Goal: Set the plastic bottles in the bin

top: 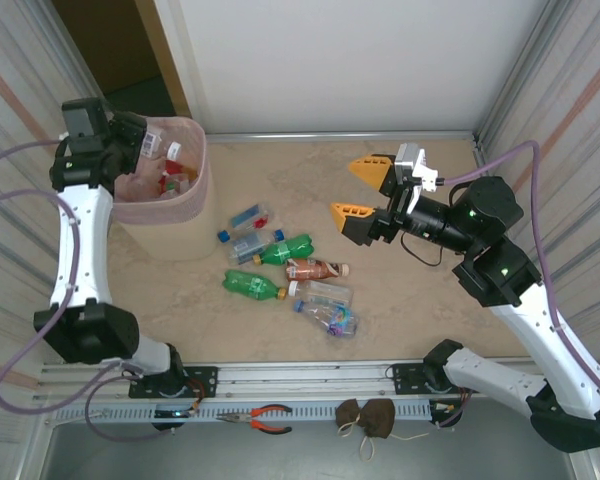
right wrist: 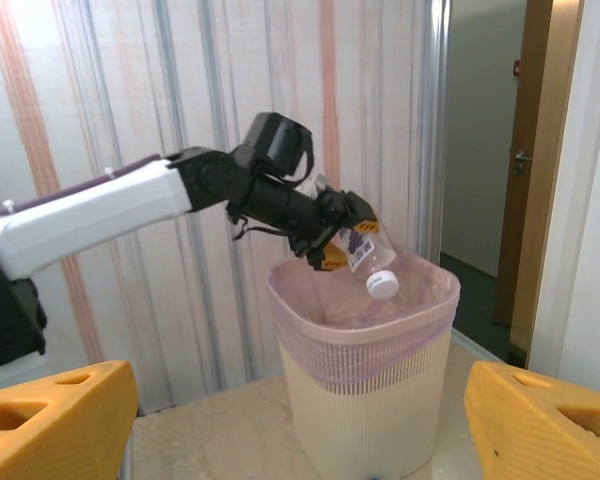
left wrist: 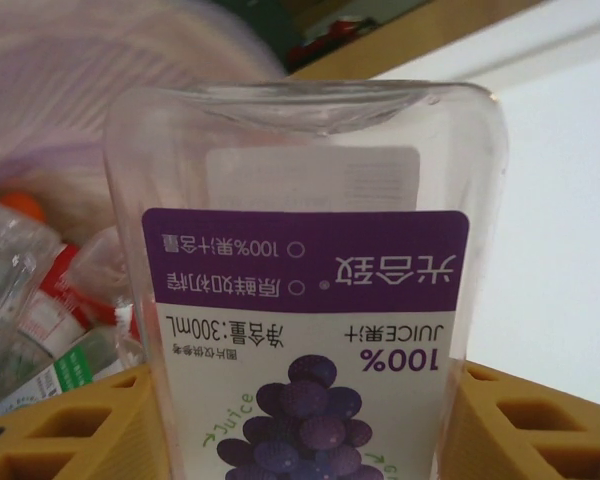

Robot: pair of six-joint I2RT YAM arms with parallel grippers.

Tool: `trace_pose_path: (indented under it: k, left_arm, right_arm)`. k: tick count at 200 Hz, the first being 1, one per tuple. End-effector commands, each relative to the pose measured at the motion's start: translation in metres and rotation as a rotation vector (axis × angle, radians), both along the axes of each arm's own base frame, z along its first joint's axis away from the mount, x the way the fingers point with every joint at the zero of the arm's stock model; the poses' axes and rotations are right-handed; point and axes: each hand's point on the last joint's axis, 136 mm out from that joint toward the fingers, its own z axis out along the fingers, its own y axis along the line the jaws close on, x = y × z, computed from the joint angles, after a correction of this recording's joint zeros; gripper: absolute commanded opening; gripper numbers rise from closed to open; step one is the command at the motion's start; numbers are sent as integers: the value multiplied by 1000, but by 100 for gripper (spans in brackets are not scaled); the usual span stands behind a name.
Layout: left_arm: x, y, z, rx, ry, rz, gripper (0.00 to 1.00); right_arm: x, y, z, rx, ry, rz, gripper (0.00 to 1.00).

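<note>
- Left gripper (right wrist: 345, 238): clamped on a clear grape-juice bottle (left wrist: 310, 300) with a purple label. The yellow fingers (left wrist: 70, 430) press against both of its sides.
- The bottle's flat base points toward the wrist camera, and the label reads upside down there.
- From the right wrist: the bottle is tilted, white cap (right wrist: 383, 285) lowest and pointing down into the mouth of the bin (right wrist: 365, 400). The cap sits about level with the rim. Cannot tell whether it touches the pink liner.
- Bin: pale pink, at the far left of the table, under the left gripper. Several bottles lie inside it, red caps (top: 168, 178) among them.
- Right gripper (top: 358, 190): jaws spread wide, nothing between them, raised above the right half of the table and facing the bin, well apart from it.
- On the table between bin and right gripper, a loose cluster:
  - two green bottles (top: 285, 248)
  - a brown bottle (top: 315, 268)
  - clear bottles (top: 325, 293), some with blue caps
- The cluster lies closer to the bin than to the right gripper.
</note>
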Motion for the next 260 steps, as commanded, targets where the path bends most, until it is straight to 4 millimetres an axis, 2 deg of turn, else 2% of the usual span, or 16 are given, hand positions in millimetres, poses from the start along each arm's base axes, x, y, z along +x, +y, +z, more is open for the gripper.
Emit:
trace_pose_path:
  k: [1,35,81,98,128,156,176,194,215,234,260]
  left_arm:
    - [-1,9,-22,-158,88,140,54]
    - [9,14,-60,-240,195,206,60]
    - [15,22,-85,-278,260,254,72]
    - [15,22,-80,-277,249,250,79]
    - [9,22,-61,-259,203,239,85]
    - [3,21,-40,-231,153,217,86]
    - [2,20,-26,-209,111,195,83]
    - [8,17,-11,-182,49,143,78]
    - [17,10,-3,-173,6,79,76]
    - [25,6,0,-161,-22,34,68]
    - [41,1,4,-150,-66,-28,61]
  right_arm:
    - [0,-8,1,-2,-25,-33,84]
    - [1,-12,-3,-8,-22,-47,84]
    - [3,-15,-5,-11,-16,-61,84]
    - [3,-17,-4,-9,-19,-66,84]
    - [3,-18,-2,-5,-20,-65,84]
    - [3,-17,0,-3,-19,-59,84]
    - [3,-15,0,0,-17,-53,84]
    - [3,-15,1,3,-15,-50,84]
    - [3,-14,1,4,-11,-46,83]
    - [4,-14,0,5,-6,-44,84]
    - [4,-13,0,6,-5,-43,83]
